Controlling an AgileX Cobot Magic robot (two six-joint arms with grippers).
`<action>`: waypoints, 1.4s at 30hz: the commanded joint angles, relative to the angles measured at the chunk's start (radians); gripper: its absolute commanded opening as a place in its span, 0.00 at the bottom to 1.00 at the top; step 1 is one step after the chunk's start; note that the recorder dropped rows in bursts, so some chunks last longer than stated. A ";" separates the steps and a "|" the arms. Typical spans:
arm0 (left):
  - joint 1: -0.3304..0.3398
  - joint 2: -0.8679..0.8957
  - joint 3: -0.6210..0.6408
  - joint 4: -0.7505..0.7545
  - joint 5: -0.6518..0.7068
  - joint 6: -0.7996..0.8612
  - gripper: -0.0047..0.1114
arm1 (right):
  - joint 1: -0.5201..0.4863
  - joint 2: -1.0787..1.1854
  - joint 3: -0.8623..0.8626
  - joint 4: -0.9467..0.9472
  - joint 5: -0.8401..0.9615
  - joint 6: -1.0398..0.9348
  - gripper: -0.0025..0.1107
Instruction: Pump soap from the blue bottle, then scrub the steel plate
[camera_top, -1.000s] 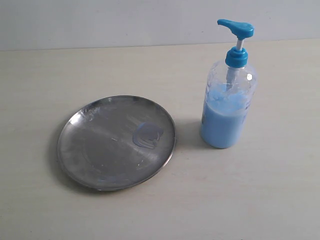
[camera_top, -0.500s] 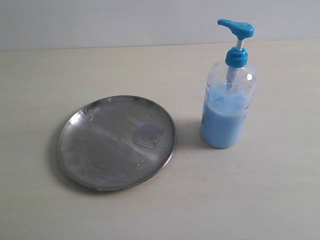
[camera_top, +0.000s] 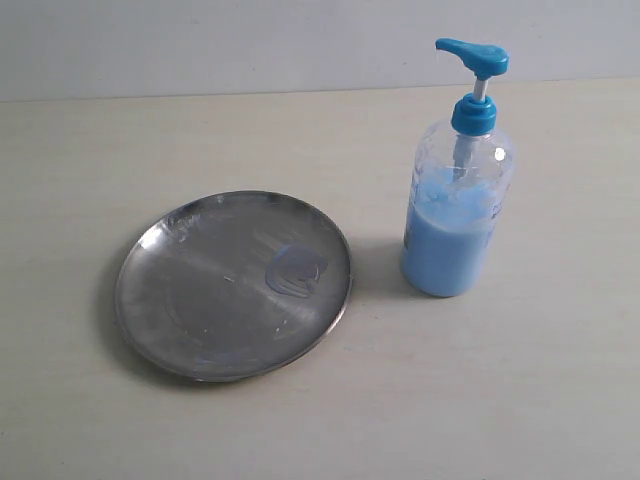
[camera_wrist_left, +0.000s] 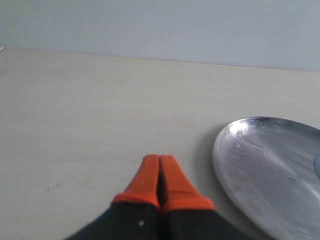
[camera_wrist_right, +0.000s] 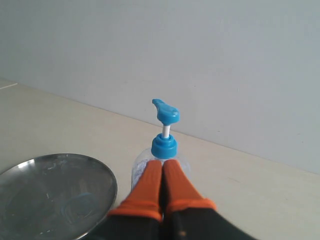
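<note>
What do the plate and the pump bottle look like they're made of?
Plate: looks like steel, silvery and shiny but streaky and scuffed, and it mirrors the light. Bottle: probably clear, glossy plastic, since the light blue soap shows through its wall. Its pump head: likely smooth, opaque bright blue plastic.

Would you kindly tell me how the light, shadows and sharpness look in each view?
Exterior view: soft even light, the blue bottle casting a faint shadow towards the steel plate, no hard glare. Left wrist view: bright sheen on the plate; left pincer slightly blurred. Right wrist view: right pincer likewise blurred.
</note>
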 joint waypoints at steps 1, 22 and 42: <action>0.002 -0.006 0.003 0.004 -0.002 0.001 0.04 | 0.001 -0.001 0.006 -0.009 -0.004 0.003 0.02; 0.002 -0.006 0.003 0.004 -0.002 0.001 0.04 | -0.215 -0.093 0.283 0.215 -0.112 -0.085 0.02; 0.002 -0.006 0.003 0.004 -0.002 0.001 0.04 | -0.444 -0.212 0.412 0.271 -0.123 -0.128 0.02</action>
